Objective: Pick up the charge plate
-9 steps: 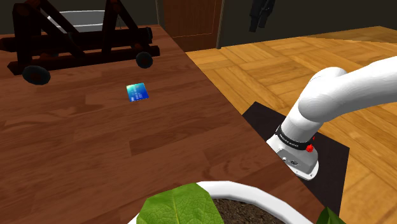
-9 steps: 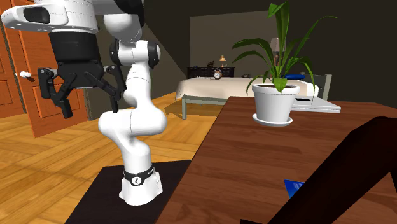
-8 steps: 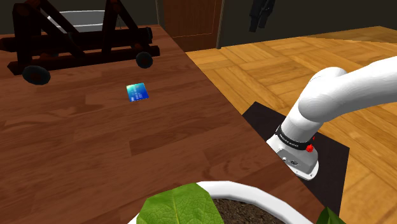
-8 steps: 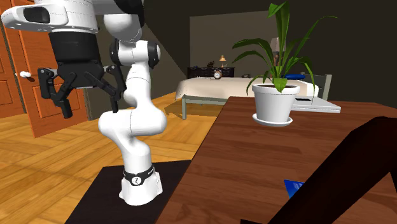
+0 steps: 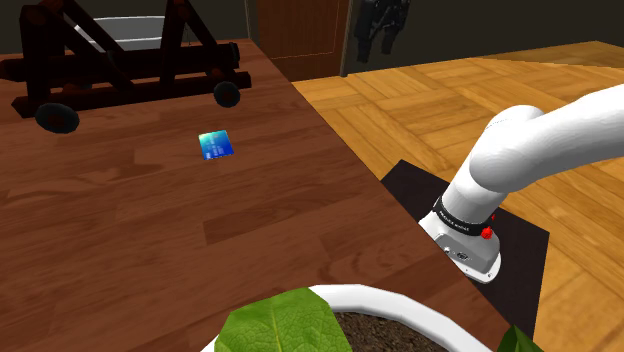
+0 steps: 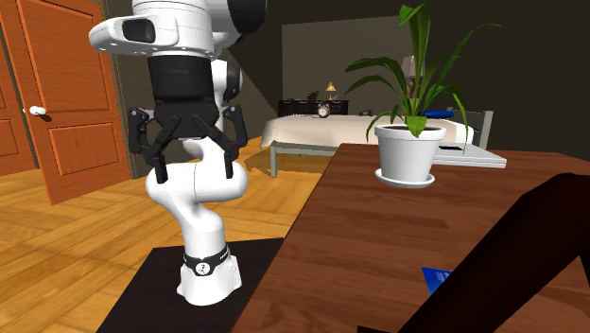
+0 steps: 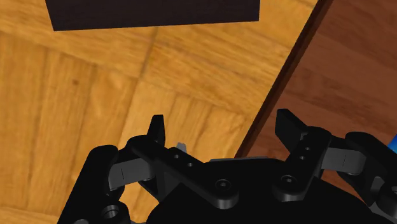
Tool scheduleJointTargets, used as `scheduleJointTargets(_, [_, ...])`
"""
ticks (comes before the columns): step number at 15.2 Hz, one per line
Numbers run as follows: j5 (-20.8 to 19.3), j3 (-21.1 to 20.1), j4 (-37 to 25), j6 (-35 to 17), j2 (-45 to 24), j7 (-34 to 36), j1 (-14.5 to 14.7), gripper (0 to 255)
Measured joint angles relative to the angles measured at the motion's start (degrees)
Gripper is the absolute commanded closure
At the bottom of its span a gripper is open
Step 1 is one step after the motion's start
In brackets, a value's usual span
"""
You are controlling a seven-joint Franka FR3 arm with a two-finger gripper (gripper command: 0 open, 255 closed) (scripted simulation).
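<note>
The charge plate (image 5: 215,145) is a small blue card lying flat on the dark reddish wood tabletop (image 5: 130,260). It sits just in front of a dark wooden wheeled frame (image 5: 120,60) and well apart from the white plant pot (image 6: 409,151) at the other end. It looks thin, stiff and very light, so weight should be no trouble. The difficulty, I judge, is that it sits flush on a smooth surface with almost no height to catch, and a glossy face may slide rather than lift. The likeliest hold is across its narrower span, coming straight down and pinching the two edges at tabletop level, or else nudging it toward the table's edge to get under it. The jaws stand spread apart with nothing between them. They hang from the white arm (image 6: 203,203) over the parquet floor (image 5: 450,100) beside the tabletop's edge, well apart from the card. The arm's base sits on a black stand (image 5: 525,265). The room around it has an orange panelled door (image 6: 66,95) and a bed (image 6: 312,128) against a dim far wall.
</note>
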State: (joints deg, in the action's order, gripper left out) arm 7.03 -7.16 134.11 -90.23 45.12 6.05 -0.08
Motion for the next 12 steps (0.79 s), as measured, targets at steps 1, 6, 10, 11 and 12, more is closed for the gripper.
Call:
scheduleJointTargets(1, [0.91,-1.69,0.49,-0.9,-0.02,2.17,0.19,0])
scheduleJointTargets(6, [3.98,-9.7,-1.3,-5.89,-4.81,12.51,0.14,0])
scheduleJointTargets(10, [4.86,-16.29,-4.14,-10.42,-10.61,20.84,-0.78,0])
scheduleJointTargets(11, [4.78,-17.67,-5.17,-10.89,-11.79,22.86,-1.08,0])
scheduleJointTargets(12, [4.66,-19.37,-6.2,-11.8,-13.38,25.1,-1.43,0])
